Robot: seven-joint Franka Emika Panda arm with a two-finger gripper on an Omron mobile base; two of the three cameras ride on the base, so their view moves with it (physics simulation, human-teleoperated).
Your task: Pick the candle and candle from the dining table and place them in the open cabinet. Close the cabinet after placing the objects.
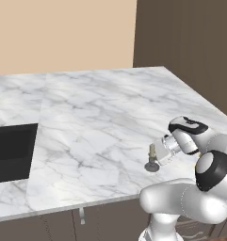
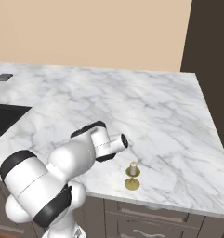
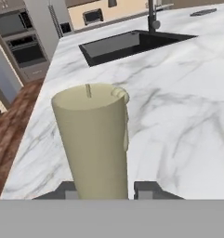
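- Candle (image 3: 94,144): we list one olive-beige candle, upright on a round dark dish base (image 1: 152,166), at the near edge of the dining table (image 1: 101,122), toward its right corner.
- Gripper (image 3: 105,189): we find it low over the table, reaching sideways to the candle; the two finger tips (image 3: 148,188) flank the candle's lower body, jaws drawn in around it. Whether the pads press it, we cannot tell.
- Sink (image 3: 132,44): we note a dark basin with a faucet (image 3: 153,16), set in the marble at far left, well apart from the candle.
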